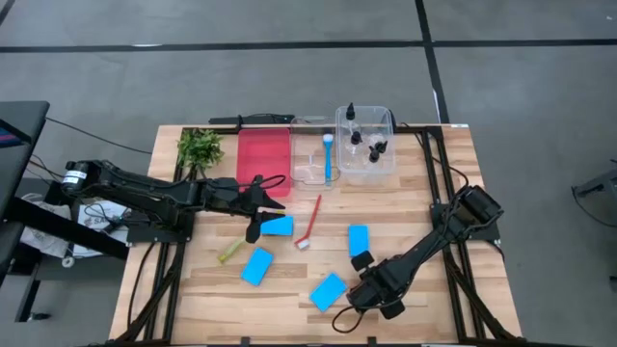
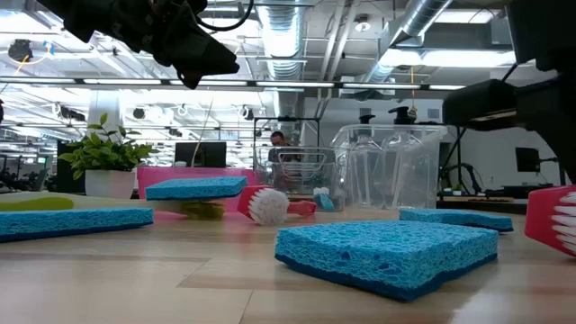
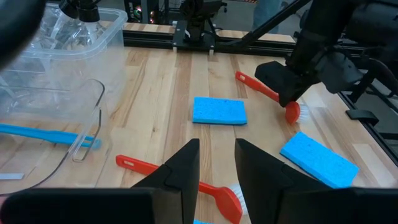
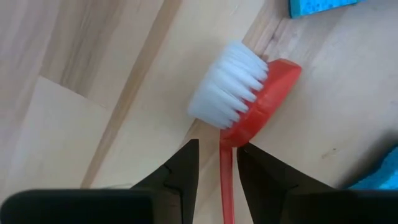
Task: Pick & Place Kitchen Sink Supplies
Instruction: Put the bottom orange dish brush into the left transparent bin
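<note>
The red brush (image 4: 249, 93) at the right gripper is what I'm watching. Its thin handle runs between the right gripper (image 4: 217, 148) fingers, which are still apart, with the bristle head poking out ahead. That's at the front of the table, right of centre, between two of the blue sponges (image 1: 359, 238). I think aiming for the handle is deliberate, so the head stays free to go first into the clear tray (image 1: 388, 164) at the back, where a blue brush (image 1: 328, 156) already sits beside the bin of small bottles. The left gripper (image 3: 216, 149) hangs over the loose red brush (image 3: 155, 169) mid-table, fingers slightly apart with nothing between them. My guess is it's lined up for that one next. The yellow-green brush (image 1: 229, 253) and the four sponges haven't been put away yet.
</note>
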### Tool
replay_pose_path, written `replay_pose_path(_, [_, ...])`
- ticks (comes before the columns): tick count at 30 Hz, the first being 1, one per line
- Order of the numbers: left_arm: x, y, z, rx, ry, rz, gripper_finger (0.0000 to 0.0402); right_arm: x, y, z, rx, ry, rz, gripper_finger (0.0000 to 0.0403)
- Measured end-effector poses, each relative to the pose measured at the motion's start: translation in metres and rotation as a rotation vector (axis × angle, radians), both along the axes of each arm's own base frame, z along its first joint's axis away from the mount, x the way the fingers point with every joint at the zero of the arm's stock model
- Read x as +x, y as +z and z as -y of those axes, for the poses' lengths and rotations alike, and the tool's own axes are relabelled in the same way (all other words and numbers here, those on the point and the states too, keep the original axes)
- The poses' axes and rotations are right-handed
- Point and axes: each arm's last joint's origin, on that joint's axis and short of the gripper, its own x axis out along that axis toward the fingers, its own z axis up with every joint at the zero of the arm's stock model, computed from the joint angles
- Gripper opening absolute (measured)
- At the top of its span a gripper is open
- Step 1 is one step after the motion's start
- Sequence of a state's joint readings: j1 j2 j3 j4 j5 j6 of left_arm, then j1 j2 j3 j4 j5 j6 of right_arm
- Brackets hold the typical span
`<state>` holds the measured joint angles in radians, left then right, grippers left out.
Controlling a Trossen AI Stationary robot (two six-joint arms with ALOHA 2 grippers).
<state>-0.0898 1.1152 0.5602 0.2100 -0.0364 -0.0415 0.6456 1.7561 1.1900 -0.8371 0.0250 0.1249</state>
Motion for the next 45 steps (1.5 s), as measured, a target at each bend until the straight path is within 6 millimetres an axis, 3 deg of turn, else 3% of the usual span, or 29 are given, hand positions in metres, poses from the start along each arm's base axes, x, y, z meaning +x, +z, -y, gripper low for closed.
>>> replay_pose_path(9, [0.000,0.000,0.000,0.000,0.000,0.000,0.0103,0.000,0.000,0.000,0.016,-0.104,-0.008,0.0103])
replay_pose_path(19, [0.000,0.000,0.000,0.000,0.000,0.000,0.0103,0.003,0.000,0.003,0.012,-0.095,-0.006,0.0101])
replay_pose_path(23, [0.000,0.000,0.000,0.000,0.000,0.000,0.0103,0.003,0.000,0.005,0.011,-0.095,-0.005,0.0084])
replay_pose_path(31, [0.000,0.000,0.000,0.000,0.000,0.000,0.0103,0.005,0.001,0.007,0.013,-0.103,-0.004,0.0013])
replay_pose_path(39, [0.000,0.000,0.000,0.000,0.000,0.000,0.0103,0.006,0.001,0.009,0.013,-0.107,-0.005,0.0038])
replay_pose_path(45, [0.000,0.000,0.000,0.000,0.000,0.000,0.0103,0.002,0.001,0.012,-0.015,-0.108,-0.043,0.0009])
